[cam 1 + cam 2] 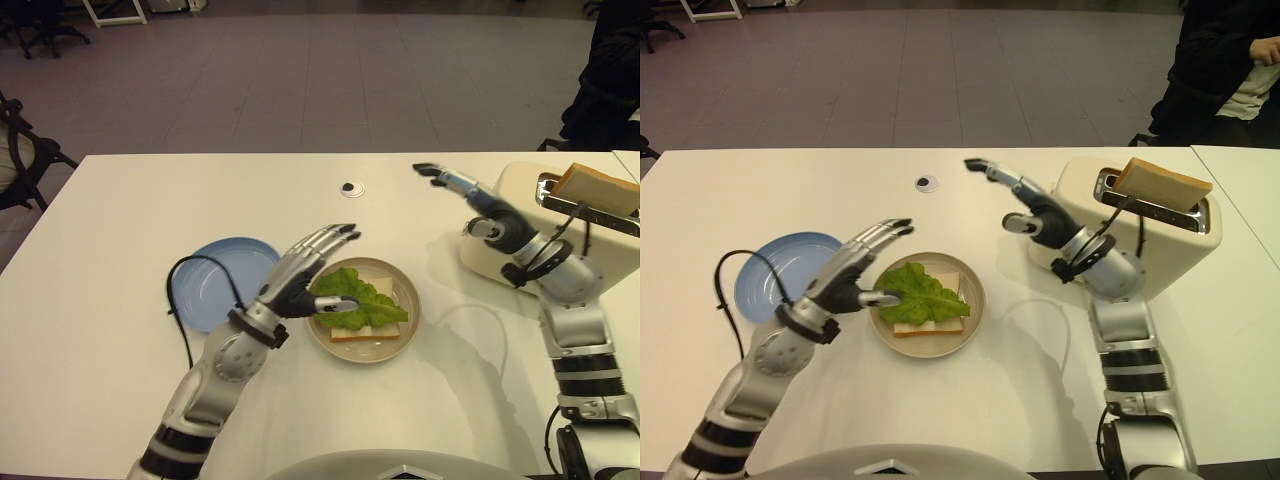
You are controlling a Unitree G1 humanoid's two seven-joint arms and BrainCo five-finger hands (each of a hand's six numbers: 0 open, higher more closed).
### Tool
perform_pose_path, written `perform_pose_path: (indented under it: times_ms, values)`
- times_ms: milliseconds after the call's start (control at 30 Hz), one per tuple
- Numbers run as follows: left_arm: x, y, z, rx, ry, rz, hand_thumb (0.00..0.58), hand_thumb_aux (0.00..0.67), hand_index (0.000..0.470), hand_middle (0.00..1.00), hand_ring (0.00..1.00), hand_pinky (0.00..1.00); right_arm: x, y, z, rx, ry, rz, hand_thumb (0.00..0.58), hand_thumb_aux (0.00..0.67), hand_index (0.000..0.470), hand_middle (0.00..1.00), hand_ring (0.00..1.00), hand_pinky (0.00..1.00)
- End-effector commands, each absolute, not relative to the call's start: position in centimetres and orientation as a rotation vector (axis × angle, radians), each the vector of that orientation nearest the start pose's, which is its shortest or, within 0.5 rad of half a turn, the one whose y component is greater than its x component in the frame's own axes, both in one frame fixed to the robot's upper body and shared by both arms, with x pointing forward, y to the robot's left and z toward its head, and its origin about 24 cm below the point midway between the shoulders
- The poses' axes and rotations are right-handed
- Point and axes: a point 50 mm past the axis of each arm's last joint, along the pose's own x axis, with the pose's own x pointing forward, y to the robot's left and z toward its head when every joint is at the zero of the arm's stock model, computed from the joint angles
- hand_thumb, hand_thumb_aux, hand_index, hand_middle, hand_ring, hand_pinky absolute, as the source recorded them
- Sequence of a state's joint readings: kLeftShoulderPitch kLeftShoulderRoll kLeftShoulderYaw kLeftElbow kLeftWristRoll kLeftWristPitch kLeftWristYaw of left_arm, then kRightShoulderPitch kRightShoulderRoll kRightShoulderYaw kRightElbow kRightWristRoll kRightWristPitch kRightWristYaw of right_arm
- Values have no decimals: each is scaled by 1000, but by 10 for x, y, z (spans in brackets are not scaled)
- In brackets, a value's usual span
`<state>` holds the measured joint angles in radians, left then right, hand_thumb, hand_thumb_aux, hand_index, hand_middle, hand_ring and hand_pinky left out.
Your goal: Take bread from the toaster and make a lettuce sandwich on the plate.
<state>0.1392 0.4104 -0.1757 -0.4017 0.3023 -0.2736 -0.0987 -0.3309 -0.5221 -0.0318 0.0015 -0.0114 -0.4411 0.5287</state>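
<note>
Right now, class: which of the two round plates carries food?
The round beige plate, holding a pale bread slice under green lettuce; the round blue plate to its left holds no food.

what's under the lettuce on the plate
A bread slice, edges showing beneath the lettuce on the plate. The leaf hides its middle.

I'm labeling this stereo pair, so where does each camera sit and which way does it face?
Left eye view: on the robot's head, aimed forward and down at the table; both arms show.
Right eye view: same head, slightly rightward, same aim; same arms show.
Shared: left robot hand at the plate, right robot hand near the toaster.
</note>
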Motion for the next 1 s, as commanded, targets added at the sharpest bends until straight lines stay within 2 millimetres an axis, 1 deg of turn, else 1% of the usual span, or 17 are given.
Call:
perform_pose_path:
  times_ms: [33,133,200,267,300,333,367,400,467,500,533,567,600,733,833,933,1000]
  values:
    - [178,172,103,283,-396,-278,0,0,0,0,0,0,293,-258,244,-1180,-610,316,0,0,0,0,0,0]
    - [174,175,98,214,-381,-255,0,0,0,0,0,0,305,-314,236,-1410,-357,170,0,0,0,0,0,0]
    - [174,174,98,209,-384,-258,0,0,0,0,0,0,308,-341,222,-1479,-217,113,0,0,0,0,0,0]
    - [174,174,97,206,-384,-260,0,0,0,0,0,0,308,-359,207,-1475,-118,78,0,0,0,0,0,0]
    - [174,174,96,204,-383,-261,0,0,0,0,0,0,308,-366,201,-1480,-83,65,285,192,135,0,0,0]
    - [174,174,96,203,-384,-261,0,0,0,0,0,0,308,-370,196,-1477,-57,59,498,418,293,0,0,0]
    - [174,174,96,203,-385,-261,0,0,0,0,0,0,308,-372,193,-1471,-42,56,540,494,347,0,0,0]
    - [174,174,96,204,-386,-261,0,0,0,0,0,0,309,-373,190,-1467,-37,56,543,502,352,0,0,0]
    - [174,174,97,205,-387,-262,0,0,0,0,0,0,310,-373,186,-1454,-34,64,528,470,330,0,0,0]
    - [174,174,96,206,-387,-264,0,0,0,0,0,0,311,-372,185,-1449,-36,71,534,481,337,0,0,0]
    - [173,174,96,207,-386,-263,0,0,0,0,0,0,312,-370,184,-1443,-41,78,551,520,365,0,0,0]
    - [173,173,96,207,-385,-266,0,0,0,0,0,0,314,-367,184,-1431,-53,85,575,610,428,0,0,0]
    - [172,173,95,207,-382,-270,0,0,0,0,0,0,315,-365,184,-1419,-68,90,580,654,459,0,0,0]
    - [172,172,93,211,-374,-273,0,0,0,0,0,0,318,-356,193,-1351,-147,113,580,670,470,0,0,0]
    - [173,172,92,214,-374,-270,0,0,0,0,0,0,318,-358,212,-1229,-203,87,580,670,470,0,0,0]
    - [172,173,91,215,-374,-259,0,0,0,0,0,0,315,-367,250,-1000,-278,72,580,670,470,0,0,0]
    - [172,174,90,214,-376,-250,0,0,0,0,0,0,311,-370,269,-858,-312,122,580,670,470,0,0,0]
